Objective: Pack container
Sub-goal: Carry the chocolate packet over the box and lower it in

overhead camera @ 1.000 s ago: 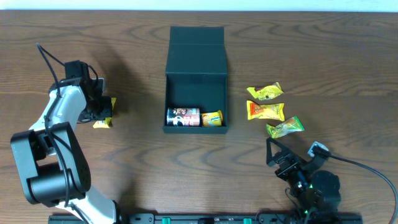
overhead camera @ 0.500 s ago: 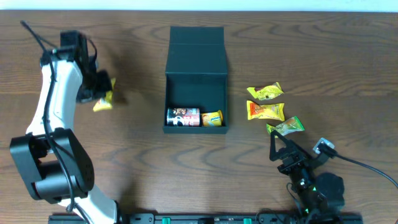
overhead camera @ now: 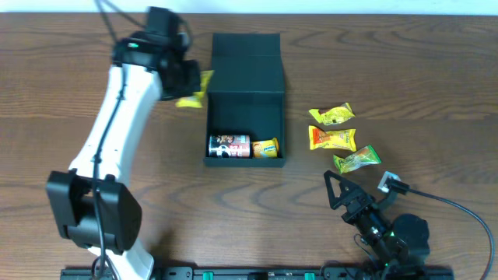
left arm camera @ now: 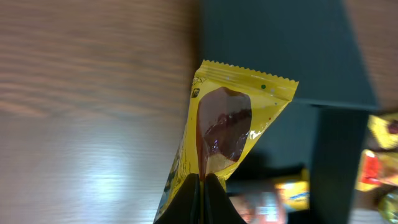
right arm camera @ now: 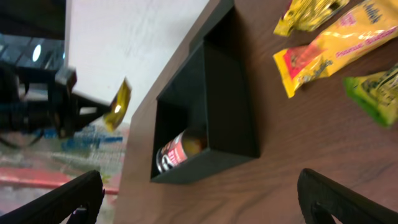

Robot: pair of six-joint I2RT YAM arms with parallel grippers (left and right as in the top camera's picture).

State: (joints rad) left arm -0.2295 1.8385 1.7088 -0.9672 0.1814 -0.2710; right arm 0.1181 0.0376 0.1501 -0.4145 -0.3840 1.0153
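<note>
The container (overhead camera: 213,124) is a dark teal box standing open, its lid (overhead camera: 246,45) folded back. Inside its near end lie a small can (overhead camera: 229,145) and a yellow packet (overhead camera: 265,148). My left gripper (overhead camera: 184,81) is shut on a yellow snack packet (overhead camera: 193,89), held in the air just off the container's far-left corner. In the left wrist view the fingertips (left arm camera: 204,182) pinch the packet (left arm camera: 231,118) by its lower edge, with the container (left arm camera: 280,50) beyond. My right gripper (overhead camera: 340,196) stands open near the table's front right, with nothing between its fingers.
Three loose packets lie right of the box: yellow (overhead camera: 331,115), orange (overhead camera: 333,139) and green (overhead camera: 357,159). The right wrist view shows them (right arm camera: 336,53) beside the container (right arm camera: 230,112). The left arm's white link (overhead camera: 117,117) slants across the left of the table.
My left arm has swung from the far left of the table up and right to the container's far-left corner, carrying the yellow packet. The right gripper shifted slightly.
</note>
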